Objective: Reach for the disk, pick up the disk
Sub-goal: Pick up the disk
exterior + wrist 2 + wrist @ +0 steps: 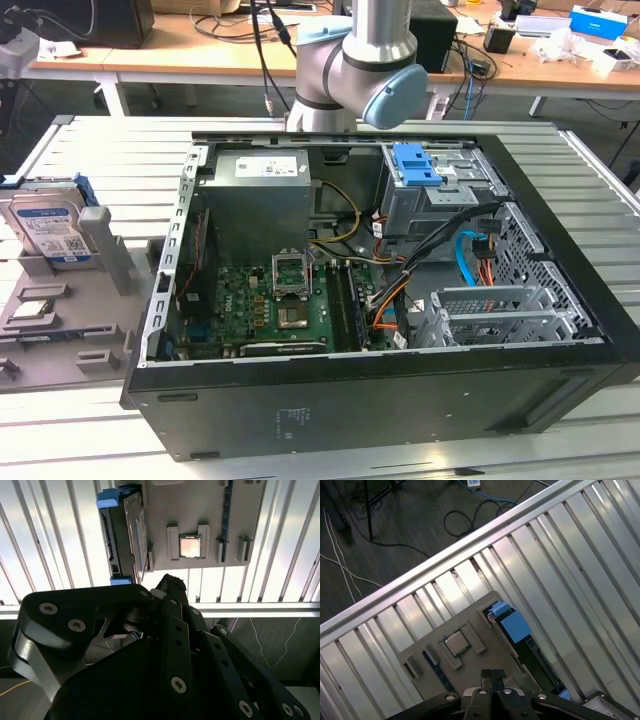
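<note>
In the exterior view, the disk (45, 225) stands on edge in a slot of the grey holder (105, 290) at the exterior view's left, right beside the open computer case (400, 300).

In the second wrist view, the gripper (170, 582) hangs above the holder, near the disk's blue frame and the square chip (189, 546).

In the first wrist view, its 2 fingertips (487, 675) meet, gripping nothing. Descending like this would likely end beside the disk, near the chip. An off-centre grasp could catch the slot wall and jam the disk.
</note>
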`<state>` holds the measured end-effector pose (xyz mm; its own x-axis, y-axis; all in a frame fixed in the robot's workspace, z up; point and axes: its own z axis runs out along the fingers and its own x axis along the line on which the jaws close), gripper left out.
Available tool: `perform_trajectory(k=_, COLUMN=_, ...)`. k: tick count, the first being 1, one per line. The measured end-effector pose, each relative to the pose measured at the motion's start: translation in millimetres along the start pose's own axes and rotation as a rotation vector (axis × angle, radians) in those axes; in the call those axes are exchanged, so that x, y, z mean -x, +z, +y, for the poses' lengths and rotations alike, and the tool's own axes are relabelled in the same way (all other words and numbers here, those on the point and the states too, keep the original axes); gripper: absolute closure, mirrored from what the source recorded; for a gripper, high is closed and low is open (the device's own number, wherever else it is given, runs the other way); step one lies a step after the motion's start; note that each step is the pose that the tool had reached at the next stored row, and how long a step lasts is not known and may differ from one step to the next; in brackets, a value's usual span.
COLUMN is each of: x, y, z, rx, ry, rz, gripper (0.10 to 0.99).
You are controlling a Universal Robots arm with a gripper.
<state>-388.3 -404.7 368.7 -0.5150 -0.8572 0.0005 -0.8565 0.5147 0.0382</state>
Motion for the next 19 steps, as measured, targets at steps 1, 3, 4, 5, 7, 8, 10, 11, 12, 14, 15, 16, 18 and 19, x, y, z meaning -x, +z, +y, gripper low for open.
perform_trajectory(k=1, x=0.0, y=0.0, z=0.0, rx=0.0, ry=-0.005, rz=0.0002, gripper=0.98)
perform_trajectory(k=3, x=0.0, y=0.0, z=0.0, rx=0.0, ry=-0.021, rz=0.0008, gripper=0.98)
perform_trajectory(k=4, x=0.0, y=0.0, z=0.0, rx=0.0, ry=-0.032, rz=0.0012, gripper=0.98)
perform_trajectory(k=5, x=0.0, y=0.0, z=0.0, rx=0.0, ry=-0.045, rz=0.0018, gripper=0.98)
perform_trajectory(k=7, x=0.0, y=0.0, z=0.0, rx=0.0, ry=-0.062, rz=0.0024, gripper=0.98)
perform_trajectory(k=8, x=0.0, y=0.0, z=0.0, rx=0.0, ry=-0.069, rz=0.0027, gripper=0.98)
perform_trajectory(k=10, x=0.0, y=0.0, z=0.0, rx=0.0, ry=-0.092, rz=0.0035, gripper=0.98)
perform_trajectory(k=11, x=0.0, y=0.0, z=0.0, rx=0.0, ry=-0.106, rz=0.0041, gripper=0.98)
perform_trajectory(k=12, x=0.0, y=0.0, z=0.0, rx=0.0, ry=-0.12, rz=0.0046, gripper=0.98)
perform_trajectory(k=14, x=0.0, y=0.0, z=0.0, rx=0.0, ry=-0.147, rz=0.0056, gripper=0.98)
perform_trajectory(k=15, x=0.0, y=0.0, z=0.0, rx=0.0, ry=-0.156, rz=0.006, gripper=0.98)
perform_trajectory(k=16, x=0.0, y=0.0, z=0.0, rx=0.0, ry=-0.164, rz=0.0063, gripper=0.98)
perform_trajectory(k=18, x=0.0, y=0.0, z=0.0, rx=0.0, ry=-0.186, rz=0.0071, gripper=0.98)
perform_trajectory(k=19, x=0.0, y=0.0, z=0.0, rx=0.0, ry=-0.206, rz=0.0079, gripper=0.98)
